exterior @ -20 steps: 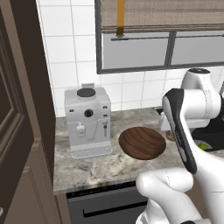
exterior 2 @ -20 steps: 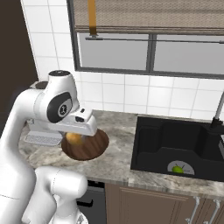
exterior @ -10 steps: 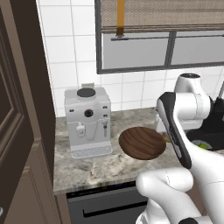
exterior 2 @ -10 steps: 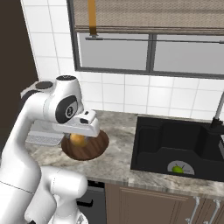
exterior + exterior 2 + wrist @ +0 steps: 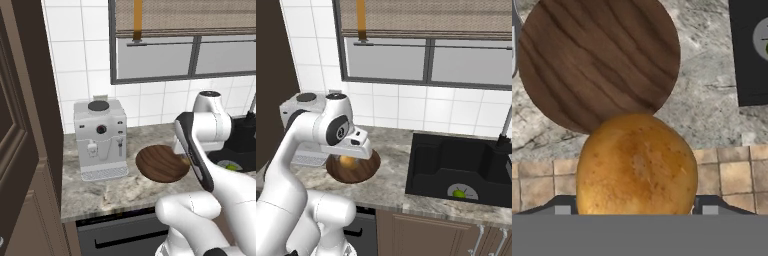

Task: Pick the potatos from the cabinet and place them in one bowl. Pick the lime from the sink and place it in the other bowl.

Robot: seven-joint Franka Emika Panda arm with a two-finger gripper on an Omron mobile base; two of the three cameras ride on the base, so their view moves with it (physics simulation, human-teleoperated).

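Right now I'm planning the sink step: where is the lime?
The lime lies in the black sink, on its round drain, in the right base view's lower right, right of the wooden bowl.

I can't read any text, brand, label or no. anywhere. Coffee machine (image 5: pixel 100 138) front has dials/buttons, possibly tiny markings, but too small for me to tell. Wall tiles (image 5: pixel 391 106) & window blind (image 5: pixel 185 16) unmarked.

grained matt wooden bowl (image 5: pixel 597 60), rough speckled potato (image 5: pixel 637 167), polished mottled stone counter (image 5: pixel 712 95).
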